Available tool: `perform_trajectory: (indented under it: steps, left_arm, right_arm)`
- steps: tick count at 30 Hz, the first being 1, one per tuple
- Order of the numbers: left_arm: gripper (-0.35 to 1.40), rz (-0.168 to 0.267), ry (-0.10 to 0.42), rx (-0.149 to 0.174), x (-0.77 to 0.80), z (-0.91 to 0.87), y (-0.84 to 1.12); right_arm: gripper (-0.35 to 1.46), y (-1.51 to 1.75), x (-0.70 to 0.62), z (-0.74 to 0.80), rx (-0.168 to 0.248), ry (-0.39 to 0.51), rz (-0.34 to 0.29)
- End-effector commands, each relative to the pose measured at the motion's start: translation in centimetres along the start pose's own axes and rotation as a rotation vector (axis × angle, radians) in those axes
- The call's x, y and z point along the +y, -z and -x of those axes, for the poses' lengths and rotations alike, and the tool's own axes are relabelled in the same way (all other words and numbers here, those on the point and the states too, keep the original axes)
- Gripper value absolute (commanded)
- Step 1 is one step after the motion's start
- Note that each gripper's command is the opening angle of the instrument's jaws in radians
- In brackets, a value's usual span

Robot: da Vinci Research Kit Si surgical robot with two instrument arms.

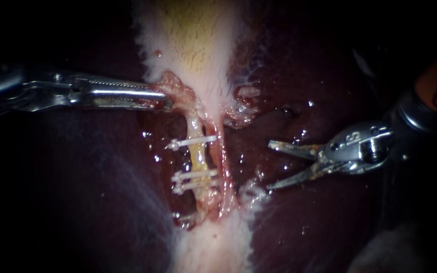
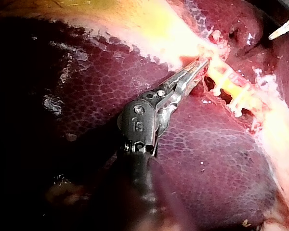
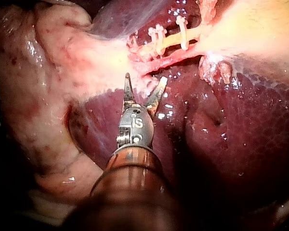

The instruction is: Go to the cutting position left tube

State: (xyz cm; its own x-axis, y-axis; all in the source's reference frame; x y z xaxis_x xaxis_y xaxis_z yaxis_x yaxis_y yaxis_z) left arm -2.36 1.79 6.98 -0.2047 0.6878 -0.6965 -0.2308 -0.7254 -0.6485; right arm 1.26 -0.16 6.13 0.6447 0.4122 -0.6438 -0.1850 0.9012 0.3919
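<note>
DESK: Where does the job stand at the table?

ME: Approach under way, not finished. My right instrument (image 1: 274,166) hangs over the dark liver (image 1: 330,227), its claw open, a plain gap between the two tips and nothing in it.

DESK: And the target?

ME: The left tube (image 1: 199,156), pale yellow, runs down from the gallbladder (image 1: 198,40) in the middle of the endoscope view. One white clip (image 1: 190,142) crosses it above and a pair of clips (image 1: 193,181) sits below. The bare stretch between them is, by my reading, where the cut belongs.

DESK: How close are you?

ME: Apart from it. The tips point at the tubes, but wet liver lies between us, and the reddish right tube (image 1: 224,162) stands just beside the left one, on my side. The right wrist view agrees: the open claw is short of the clipped tube, touching neither.

DESK: The other arm?

ME: My left instrument (image 1: 164,103) comes in level from the left. Its claw is closed on the pink tissue at the gallbladder's lower edge, just above the top clip, and the tubes look taut below it.

DESK: So what is left?

ME: The tube is clipped and laid out. What remains is to cross the gap, get past the right tube, and set the open claw around the left tube between the clips.
</note>
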Motion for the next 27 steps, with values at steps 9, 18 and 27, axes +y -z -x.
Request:
perform_trajectory:
  steps: [9,18,27]
  left_arm:
    - [-0.35,0.01,0.015,0.002,0.22,-0.3,0.42]
    - [-0.35,0.013,0.028,0.019,0.42,-0.45,0.6]
    - [-0.35,0.011,0.026,0.019,0.44,-0.43,0.56]
  right_arm:
    - [1.45,-0.01,0.0,-0.01,0.0,-0.001,0.0]
    - [1.45,-0.17,-0.02,-0.14,0.002,-0.008,-0.081]
    - [1.43,-0.56,-0.1,-0.33,-0.002,0.017,-0.218]
